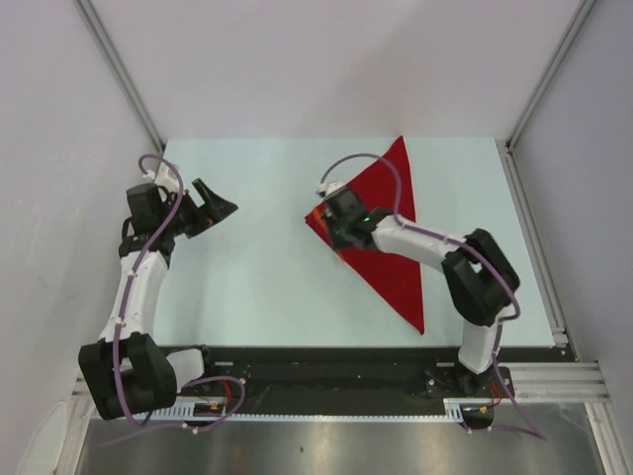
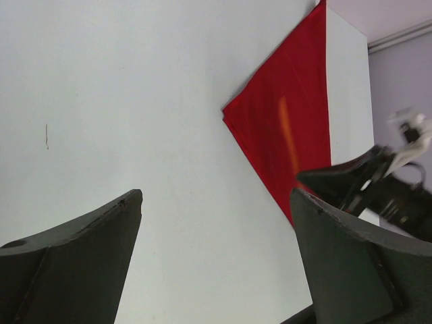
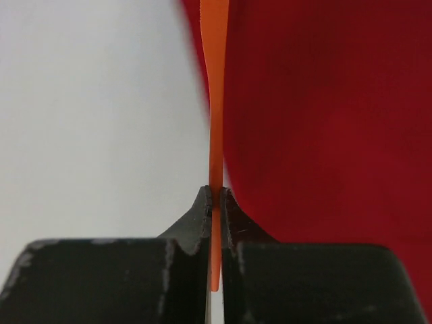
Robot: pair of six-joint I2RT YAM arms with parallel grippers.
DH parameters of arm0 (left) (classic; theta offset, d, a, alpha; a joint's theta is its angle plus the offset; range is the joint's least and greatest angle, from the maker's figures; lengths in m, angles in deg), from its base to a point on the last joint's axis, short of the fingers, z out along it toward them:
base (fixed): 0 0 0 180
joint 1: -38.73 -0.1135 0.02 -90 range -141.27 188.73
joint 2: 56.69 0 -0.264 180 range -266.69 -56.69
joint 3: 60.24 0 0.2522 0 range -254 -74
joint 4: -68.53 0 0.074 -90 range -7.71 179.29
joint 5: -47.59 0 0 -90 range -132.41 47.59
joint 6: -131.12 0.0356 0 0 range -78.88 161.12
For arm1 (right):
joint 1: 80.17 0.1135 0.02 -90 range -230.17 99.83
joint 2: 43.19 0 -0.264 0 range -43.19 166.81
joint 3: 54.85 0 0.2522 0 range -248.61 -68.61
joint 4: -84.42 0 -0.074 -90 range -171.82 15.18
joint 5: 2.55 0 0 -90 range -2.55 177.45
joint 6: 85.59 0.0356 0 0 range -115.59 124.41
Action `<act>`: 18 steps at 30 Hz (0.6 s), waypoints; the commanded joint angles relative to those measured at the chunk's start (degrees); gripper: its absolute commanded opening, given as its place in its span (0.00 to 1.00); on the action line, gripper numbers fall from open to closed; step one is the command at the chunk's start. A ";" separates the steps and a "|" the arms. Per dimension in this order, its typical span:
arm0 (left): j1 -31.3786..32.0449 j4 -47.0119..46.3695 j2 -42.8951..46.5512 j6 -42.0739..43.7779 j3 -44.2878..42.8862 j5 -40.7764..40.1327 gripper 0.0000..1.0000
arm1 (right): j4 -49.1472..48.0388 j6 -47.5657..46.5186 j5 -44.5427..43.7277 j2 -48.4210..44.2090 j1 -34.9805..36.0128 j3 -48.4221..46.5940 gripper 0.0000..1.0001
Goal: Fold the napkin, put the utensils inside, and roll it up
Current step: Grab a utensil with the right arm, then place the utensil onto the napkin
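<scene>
From the right wrist camera I saw the right gripper (image 3: 214, 194) clenched on the thin orange plastic knife-like stick (image 3: 216, 121), both fingers pressed flat against its sides. The stick ran straight out ahead of the fingertips, and a short tail of it showed back between the fingers. The bright red soft cloth napkin (image 3: 324, 135) lay just to the right of the fingertips and ahead of them, with its edge running alongside the stick. The stick's far end was over the red, but I could not tell whether it touched the cloth. To the left of that gripper there was only the pale table top (image 3: 88, 121).

From overhead, the right gripper sat at the leftmost corner of the napkin. The cloth was spread beyond it as a flat triangle.

The left gripper (image 2: 216, 196) was released, its fingers wide apart with nothing between them. It was well apart from the napkin, which lay ahead of it and to its right. Its wrist view showed a faint orange streak on the red. That was possibly the stick, but it was too blurred for me to be sure.
</scene>
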 commanded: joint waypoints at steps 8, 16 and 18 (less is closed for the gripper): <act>-0.49 -2.10 1.24 -0.68 0.68 1.44 0.95 | -3.12 8.29 -4.29 -5.60 -21.67 7.71 0.00; -0.40 -2.10 0.98 -0.68 0.68 1.61 0.95 | -5.49 8.91 -3.32 -1.73 -26.77 7.89 0.00; -0.58 -2.10 0.89 -0.76 0.68 1.61 0.95 | -5.93 8.21 -2.27 -1.20 -27.74 7.63 0.00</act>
